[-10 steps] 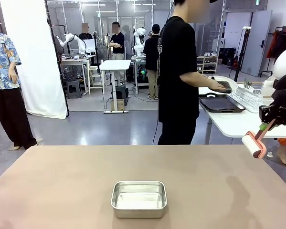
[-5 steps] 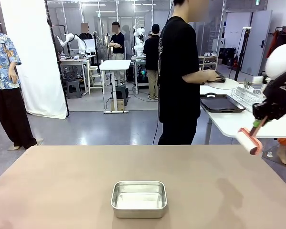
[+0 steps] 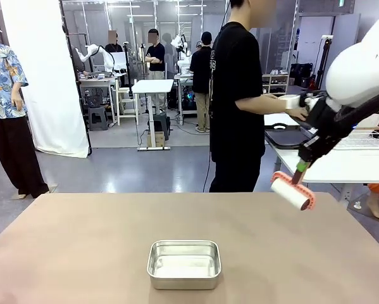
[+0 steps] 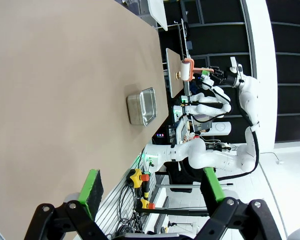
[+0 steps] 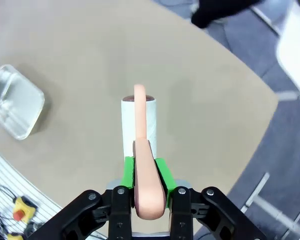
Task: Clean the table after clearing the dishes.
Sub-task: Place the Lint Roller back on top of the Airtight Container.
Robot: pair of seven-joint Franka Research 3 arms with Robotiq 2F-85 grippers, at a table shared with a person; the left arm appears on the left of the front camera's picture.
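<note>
The tan table (image 3: pixel 81 247) spreads across the front view. My right gripper (image 3: pixel 301 163) is shut on the pink handle of a lint roller (image 3: pixel 292 192), whose white roll hangs just above the table's far right part. In the right wrist view the gripper (image 5: pixel 144 172) clamps the handle with the roll (image 5: pixel 138 122) pointing down at the table (image 5: pixel 89 45). My left gripper (image 4: pixel 152 187) is open with nothing between its green pads, high above the table (image 4: pixel 49 75). At the white side table (image 3: pixel 328 168) a person (image 3: pixel 236 101) holds a white dish (image 3: pixel 292 101) over a dark tray (image 3: pixel 279 137).
A shiny steel pan (image 3: pixel 184 264) sits at the table's near middle, also seen as pan (image 5: pixel 14 102) and pan (image 4: pixel 142 106). A wire rack (image 3: pixel 366 136) stands on the side table. Other people stand far back.
My right arm has swung left and inward, carrying the lint roller from the picture's right edge to over the table's far right part. The person's hand rose from the side table with the dish.
</note>
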